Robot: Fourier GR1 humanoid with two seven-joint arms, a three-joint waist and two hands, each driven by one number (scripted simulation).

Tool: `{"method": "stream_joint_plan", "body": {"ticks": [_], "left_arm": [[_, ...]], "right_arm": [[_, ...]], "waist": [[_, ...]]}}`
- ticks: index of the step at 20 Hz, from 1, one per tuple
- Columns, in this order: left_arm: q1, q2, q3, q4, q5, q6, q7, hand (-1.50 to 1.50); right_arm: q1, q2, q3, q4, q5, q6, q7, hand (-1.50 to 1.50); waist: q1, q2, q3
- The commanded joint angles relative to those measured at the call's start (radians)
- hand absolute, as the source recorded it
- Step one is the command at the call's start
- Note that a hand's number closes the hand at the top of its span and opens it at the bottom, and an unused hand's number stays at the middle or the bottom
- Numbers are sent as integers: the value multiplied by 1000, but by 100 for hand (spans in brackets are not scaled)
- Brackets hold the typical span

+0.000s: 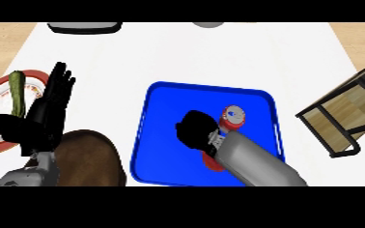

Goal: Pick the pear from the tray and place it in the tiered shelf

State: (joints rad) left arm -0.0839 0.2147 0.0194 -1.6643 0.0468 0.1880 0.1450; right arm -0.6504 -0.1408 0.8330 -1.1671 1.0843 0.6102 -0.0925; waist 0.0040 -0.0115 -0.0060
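Note:
The blue tray [160,125] lies in the middle of the white counter. My right hand [196,129] hangs over the tray's centre, its grey forearm coming in from the lower right. No pear shows; the hand may be hiding it. A red can [234,116] stands in the tray just right of the hand, and another red object [209,162] peeks out from under the forearm. The wooden tiered shelf [335,121] with its dark frame sits at the right edge. My left hand [53,99] rests open at the left, fingers up.
A red-rimmed plate [32,84] with a long green vegetable [16,92] lies at the far left, behind the left hand. A brown round object [91,157] sits left of the tray. A dark object [84,27] and a grey one [208,24] are at the counter's far edge.

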Motion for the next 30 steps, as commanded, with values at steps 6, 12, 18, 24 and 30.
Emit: {"method": "stream_joint_plan", "body": {"ticks": [6, 12, 18, 24, 30], "left_arm": [[81, 19, 85, 0, 4, 45, -5, 0], [122, 20, 101, -51, 30, 31, -17, 0], [150, 5, 94, -59, 31, 37, -11, 0], [158, 12, 74, -65, 20, 13, -28, 0], [27, -6, 25, -13, -15, 20, 10, 0]], "right_arm": [[327, -426, -319, -147, -125, -294, -82, 150], [558, -669, -566, -232, -388, -374, -397, 150], [689, -717, -856, -276, -767, -282, -574, 150], [792, -876, -1219, -226, -1037, -154, -592, 150], [912, -968, -1473, -181, -1159, -34, -550, 150]], "waist": [[-186, -13, 16], [-164, -17, 9], [-175, -20, 6], [-131, -10, 2], [-52, 7, 5]]}}
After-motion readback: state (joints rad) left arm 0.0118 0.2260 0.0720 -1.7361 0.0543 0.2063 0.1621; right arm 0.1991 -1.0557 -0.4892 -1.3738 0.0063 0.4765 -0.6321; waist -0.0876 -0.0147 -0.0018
